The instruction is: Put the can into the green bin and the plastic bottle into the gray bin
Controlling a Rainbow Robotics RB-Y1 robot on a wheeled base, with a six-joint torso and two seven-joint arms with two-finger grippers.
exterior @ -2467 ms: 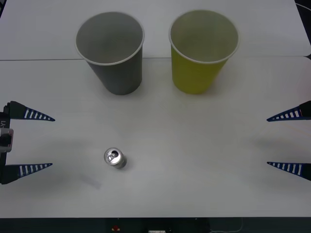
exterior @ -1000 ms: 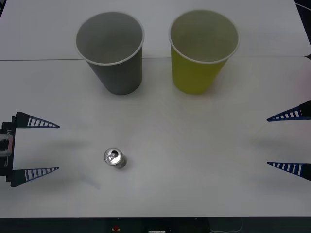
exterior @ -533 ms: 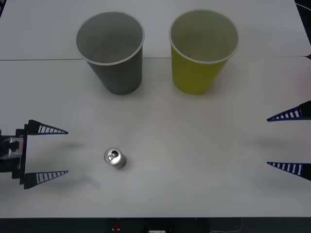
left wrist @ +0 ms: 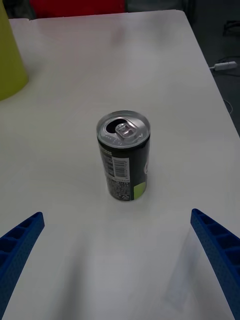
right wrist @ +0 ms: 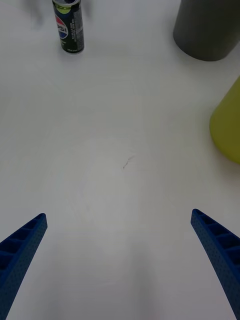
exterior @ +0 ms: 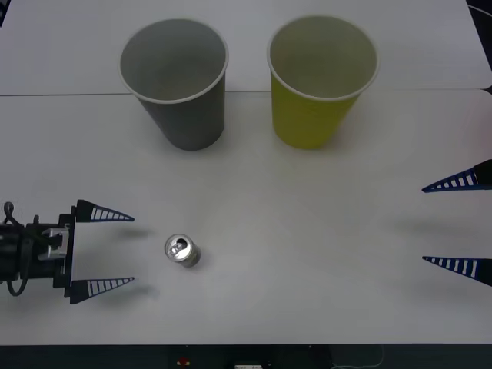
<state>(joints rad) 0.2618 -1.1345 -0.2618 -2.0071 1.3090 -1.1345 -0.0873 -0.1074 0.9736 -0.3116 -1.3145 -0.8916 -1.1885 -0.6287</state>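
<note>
- The can (exterior: 182, 251) stands upright on the white table (exterior: 307, 231), near its front edge and well short of both cups.
- The left gripper (exterior: 102, 253) sits low just beside the can, fingers spread wide, the can lined up with the gap but not yet between them.
- The right gripper (exterior: 459, 223) waits at the table's right side, fingers also spread, holding nothing.
- The green bin (exterior: 321, 81) and the gray bin (exterior: 176, 82) stand side by side at the back, apart from each other.
- Judged step: the reach for the can. Next, the left gripper needs to slide forward until its fingers flank the can, then close gently without tipping it.
</note>
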